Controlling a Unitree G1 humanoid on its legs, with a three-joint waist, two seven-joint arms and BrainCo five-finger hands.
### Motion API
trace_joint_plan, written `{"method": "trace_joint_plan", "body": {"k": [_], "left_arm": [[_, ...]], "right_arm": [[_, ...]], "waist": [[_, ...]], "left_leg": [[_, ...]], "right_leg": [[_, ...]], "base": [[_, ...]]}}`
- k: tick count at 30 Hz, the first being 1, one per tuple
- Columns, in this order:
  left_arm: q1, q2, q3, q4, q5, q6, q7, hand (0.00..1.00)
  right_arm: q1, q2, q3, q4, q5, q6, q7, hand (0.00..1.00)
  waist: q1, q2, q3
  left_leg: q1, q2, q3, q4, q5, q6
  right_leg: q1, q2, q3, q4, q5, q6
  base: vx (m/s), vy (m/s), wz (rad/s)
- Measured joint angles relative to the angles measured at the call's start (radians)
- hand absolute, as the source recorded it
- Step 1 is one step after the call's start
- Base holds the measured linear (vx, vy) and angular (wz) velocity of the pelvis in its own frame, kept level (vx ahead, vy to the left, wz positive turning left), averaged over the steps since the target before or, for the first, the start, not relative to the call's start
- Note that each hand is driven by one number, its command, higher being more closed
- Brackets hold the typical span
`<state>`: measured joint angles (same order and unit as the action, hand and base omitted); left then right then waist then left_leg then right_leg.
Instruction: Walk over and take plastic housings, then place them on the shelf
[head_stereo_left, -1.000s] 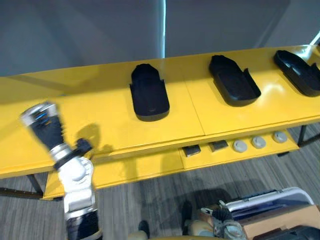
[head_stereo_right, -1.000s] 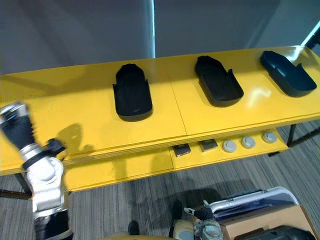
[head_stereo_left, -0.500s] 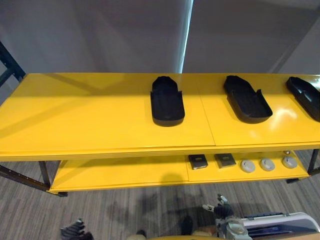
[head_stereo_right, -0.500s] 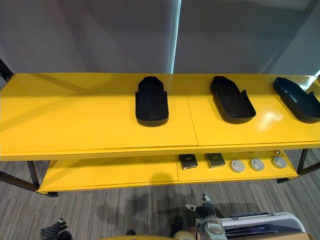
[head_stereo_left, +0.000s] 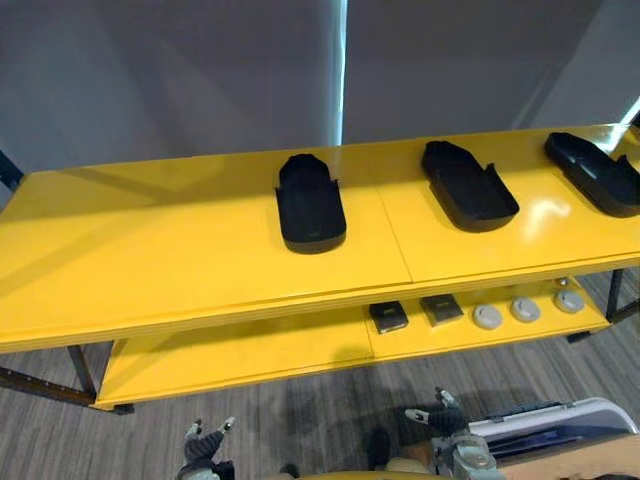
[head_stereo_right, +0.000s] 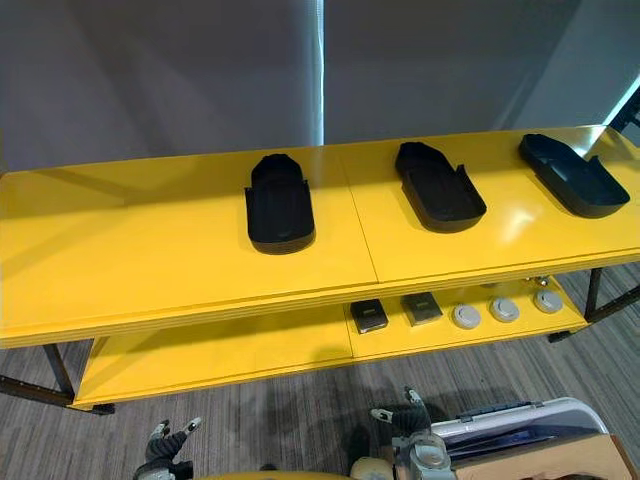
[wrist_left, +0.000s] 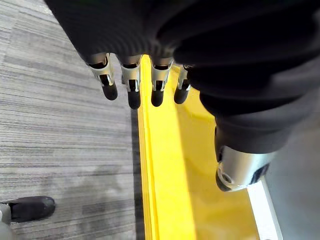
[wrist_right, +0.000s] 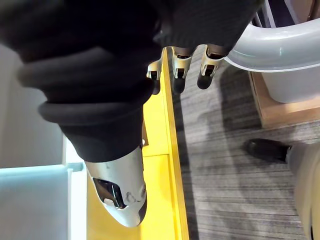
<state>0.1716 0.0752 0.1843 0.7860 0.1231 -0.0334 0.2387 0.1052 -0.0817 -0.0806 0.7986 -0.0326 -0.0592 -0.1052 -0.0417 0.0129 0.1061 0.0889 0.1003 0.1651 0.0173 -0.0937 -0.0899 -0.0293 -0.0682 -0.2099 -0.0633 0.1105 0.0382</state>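
Three black plastic housings lie open side up in a row on the top board of the yellow shelf (head_stereo_left: 150, 260): one in the middle (head_stereo_left: 310, 200), one to its right (head_stereo_left: 468, 185), one at the far right end (head_stereo_left: 592, 172). My left hand (head_stereo_left: 203, 448) hangs low in front of the shelf, well short of the housings. Its fingers (wrist_left: 131, 85) are straight and hold nothing, so it is open. My right hand (head_stereo_left: 440, 415) hangs low at the lower right, fingers (wrist_right: 179, 70) straight, open and empty too.
The lower board (head_stereo_left: 250, 350) carries two dark square parts (head_stereo_left: 388, 316) and three round grey discs (head_stereo_left: 525, 309). A grey-white bin (head_stereo_left: 560, 425) on a cardboard box stands by my right side. A grey wall backs the shelf.
The camera has swung, so the whole scene shifted. My left arm, raised over the shelf's left end a second ago, has dropped to my side with its fingers straight.
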Motion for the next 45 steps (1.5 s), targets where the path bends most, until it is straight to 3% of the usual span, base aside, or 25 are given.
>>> {"method": "trace_joint_plan", "body": {"k": [4, 8, 11, 14, 17, 18, 19, 20, 21, 23, 25, 27, 28, 29, 30, 34, 38, 39, 40, 41, 42, 43, 45], "left_arm": [[-0.015, -0.004, -0.007, -0.001, 0.005, 0.0, 0.002, 0.0], [-0.049, -0.005, -0.009, -0.005, -0.01, -0.012, 0.015, 0.0], [-0.085, -0.004, -0.024, -0.006, -0.015, -0.017, 0.023, 0.0], [-0.11, -0.002, -0.026, -0.013, -0.013, -0.022, 0.024, 0.0], [-0.115, 0.005, -0.026, -0.02, -0.011, -0.025, 0.027, 0.0], [-0.115, 0.007, -0.024, -0.027, -0.011, -0.024, 0.028, 0.0], [-0.123, 0.005, -0.022, -0.03, -0.01, -0.024, 0.029, 0.0], [-0.124, 0.001, -0.023, -0.029, -0.011, -0.023, 0.028, 0.0], [-0.121, -0.011, -0.025, -0.03, -0.011, -0.021, 0.029, 0.0], [-0.103, -0.015, -0.026, -0.031, -0.011, -0.02, 0.027, 0.0], [-0.098, -0.018, -0.024, -0.03, -0.011, -0.019, 0.026, 0.0], [-0.105, -0.016, -0.021, -0.029, -0.011, -0.013, 0.026, 0.0], [-0.106, -0.023, -0.02, -0.028, -0.011, -0.013, 0.026, 0.0], [-0.109, -0.037, -0.017, -0.019, -0.012, -0.012, 0.026, 0.0], [-0.109, -0.042, -0.027, -0.007, -0.012, -0.012, 0.025, 0.0], [-0.114, -0.064, -0.057, 0.017, -0.01, -0.014, 0.023, 0.0], [-0.11, -0.063, -0.063, 0.055, -0.003, -0.01, 0.023, 0.0], [-0.096, -0.063, -0.063, 0.059, -0.002, -0.008, 0.023, 0.0], [-0.084, -0.063, -0.061, 0.06, -0.003, -0.004, 0.023, 0.0], [-0.078, -0.063, -0.06, 0.06, -0.003, 0.001, 0.023, 0.0], [-0.074, -0.059, -0.058, 0.061, -0.003, 0.007, 0.023, 0.0], [-0.075, -0.047, -0.056, 0.062, -0.003, 0.007, 0.023, 0.0], [-0.085, -0.029, -0.056, 0.071, -0.003, 0.007, 0.022, 0.0]], "right_arm": [[-0.024, -0.008, 0.001, 0.0, 0.001, 0.0, -0.006, 0.0], [-0.089, -0.01, 0.002, 0.0, -0.002, -0.001, -0.017, 0.0], [-0.088, -0.012, 0.001, 0.0, -0.018, 0.0, -0.023, 0.0], [-0.093, 0.001, 0.005, 0.0, -0.038, 0.001, -0.022, 0.0], [-0.12, -0.002, 0.036, -0.01, -0.087, 0.001, -0.021, 0.0], [-0.129, -0.003, 0.065, -0.031, -0.097, 0.003, -0.023, 0.0], [-0.142, 0.0, 0.071, -0.03, -0.098, 0.018, -0.022, 0.0], [-0.14, 0.001, 0.069, -0.029, -0.098, 0.025, -0.022, 0.0], [-0.121, 0.008, 0.067, -0.028, -0.107, 0.029, -0.023, 0.0], [-0.088, 0.029, 0.07, -0.027, -0.127, 0.028, -0.021, 0.0], [-0.062, 0.047, 0.077, -0.005, -0.137, 0.027, -0.021, 0.0], [-0.065, 0.041, 0.096, 0.023, -0.15, 0.028, -0.022, 0.0], [-0.076, 0.035, 0.097, 0.03, -0.156, 0.028, -0.022, 0.0], [-0.106, 0.023, 0.097, 0.054, -0.161, 0.027, -0.023, 0.0], [-0.107, 0.018, 0.096, 0.057, -0.162, 0.027, -0.023, 0.0], [-0.075, 0.009, 0.085, 0.057, -0.161, 0.027, -0.026, 0.0], [-0.069, 0.008, 0.05, 0.061, -0.152, 0.03, -0.026, 0.0], [-0.074, 0.015, 0.037, 0.06, -0.146, 0.034, -0.026, 0.0], [-0.08, 0.021, 0.038, 0.06, -0.135, 0.034, -0.026, 0.0], [-0.08, 0.024, 0.038, 0.06, -0.133, 0.034, -0.026, 0.0], [-0.081, 0.028, 0.038, 0.06, -0.125, 0.034, -0.026, 0.0], [-0.08, 0.031, 0.037, 0.06, -0.124, 0.034, -0.027, 0.0], [-0.068, 0.032, 0.019, 0.06, -0.12, 0.034, -0.027, 0.0]], "waist": [[0.003, 0.02, 0.019], [0.0, 0.005, 0.032], [0.0, 0.01, 0.038], [0.004, -0.018, 0.061], [0.001, -0.052, 0.093], [0.008, -0.051, 0.1], [0.01, -0.041, 0.125], [0.008, -0.036, 0.131], [0.005, -0.027, 0.135], [0.006, -0.029, 0.131], [0.013, -0.053, 0.117], [0.045, -0.076, 0.097], [0.06, -0.071, 0.092], [0.056, -0.044, 0.093], [0.054, -0.042, 0.09], [0.05, -0.043, 0.06], [0.033, -0.03, 0.052], [0.03, -0.022, 0.045], [0.037, -0.018, 0.041], [0.04, -0.008, 0.037], [0.043, -0.011, 0.027], [0.05, -0.006, 0.026], [0.047, 0.001, 0.026]], "left_leg": [[-0.037, 0.022, 0.018, 0.14, -0.083, -0.009], [-0.071, -0.017, -0.135, 0.195, -0.097, -0.007], [-0.052, -0.017, -0.121, 0.19, -0.132, 0.009], [-0.03, -0.039, -0.046, 0.197, -0.163, 0.038], [-0.076, -0.084, 0.076, 0.257, -0.187, 0.085], [-0.116, -0.068, 0.131, 0.273, -0.183, 0.119], [-0.117, -0.059, 0.17, 0.268, -0.178, 0.131], [-0.11, -0.057, 0.181, 0.262, -0.173, 0.135], [-0.094, -0.052, 0.199, 0.262, -0.166, 0.14], [-0.089, -0.047, 0.22, 0.27, -0.161, 0.144], [-0.114, -0.04, 0.243, 0.305, -0.157, 0.141], [-0.163, -0.033, 0.252, 0.347, -0.151, 0.129], [-0.177, -0.028, 0.245, 0.344, -0.147, 0.122], [-0.186, 0.002, 0.231, 0.332, -0.136, 0.105], [-0.17, 0.018, 0.231, 0.318, -0.12, 0.085], [-0.108, 0.024, 0.247, 0.247, -0.088, 0.061], [-0.075, 0.038, 0.314, 0.192, -0.063, 0.06], [-0.066, 0.049, 0.374, 0.177, -0.058, 0.064], [-0.052, 0.058, 0.435, 0.16, -0.057, 0.064], [-0.051, 0.063, 0.464, 0.156, -0.057, 0.063], [-0.038, 0.074, 0.509, 0.154, -0.056, 0.058], [-0.025, 0.081, 0.538, 0.154, -0.05, 0.046], [-0.018, 0.094, 0.544, 0.157, -0.042, 0.033]], "right_leg": [[-0.037, 0.016, 0.066, 0.068, -0.035, -0.001], [-0.132, 0.016, 0.175, 0.122, -0.024, 0.002], [-0.141, 0.029, 0.207, 0.137, -0.02, 0.008], [-0.171, 0.037, 0.301, 0.153, 0.005, 0.03], [-0.23, 0.028, 0.385, 0.106, 0.115, 0.055], [-0.236, 0.024, 0.366, 0.024, 0.223, 0.064], [-0.28, 0.021, 0.228, 0.215, 0.068, -0.007], [-0.297, 0.015, 0.174, 0.34, -0.033, -0.029], [-0.302, 0.007, 0.118, 0.558, -0.184, -0.024], [-0.246, -0.014, 0.068, 0.711, -0.303, -0.02], [-0.138, -0.046, 0.041, 0.725, -0.4, 0.018], [-0.094, -0.032, 0.048, 0.556, -0.431, 0.018], [-0.088, -0.012, 0.059, 0.496, -0.424, -0.006], [-0.062, 0.039, 0.08, 0.4, -0.356, -0.045], [-0.041, 0.063, 0.105, 0.35, -0.317, -0.051], [-0.027, 0.099, 0.186, 0.289, -0.264, -0.067], [-0.032, 0.117, 0.263, 0.227, -0.217, -0.065], [-0.049, 0.083, 0.166, 0.234, -0.246, -0.072], [-0.063, 0.027, -0.007, 0.258, -0.248, -0.076], [-0.063, -0.007, -0.103, 0.269, -0.248, -0.076], [-0.049, -0.07, -0.293, 0.274, -0.247, -0.076], [-0.027, -0.091, -0.413, 0.259, -0.226, -0.064], [-0.019, -0.062, -0.378, 0.224, -0.185, -0.045]], "base": [[0.01, 0.02, -0.46], [0.03, -0.001, -0.7], [-0.01, 0.092, -0.51], [-0.1, 0.13, -0.88], [-0.21, 0.121, -1.23], [-0.29, 0.064, -1.19], [-0.29, 0.051, -1.03], [-0.2, 0.047, -0.66], [-0.13, 0.055, -0.41], [-0.13, 0.016, -0.33], [-0.13, -0.084, -0.28], [-0.12, -0.148, -0.77], [-0.15, -0.167, -1.15], [-0.13, -0.115, -1.04], [-0.12, -0.092, -0.86], [-0.12, -0.051, -0.63], [-0.08, 0.02, -0.73], [-0.1, 0.056, -1.11], [-0.13, 0.05, -1.21], [-0.09, 0.038, -1.32], [-0.04, -0.025, -1.27], [0.01, -0.081, -1.21], [0.04, -0.154, -0.88]]}}
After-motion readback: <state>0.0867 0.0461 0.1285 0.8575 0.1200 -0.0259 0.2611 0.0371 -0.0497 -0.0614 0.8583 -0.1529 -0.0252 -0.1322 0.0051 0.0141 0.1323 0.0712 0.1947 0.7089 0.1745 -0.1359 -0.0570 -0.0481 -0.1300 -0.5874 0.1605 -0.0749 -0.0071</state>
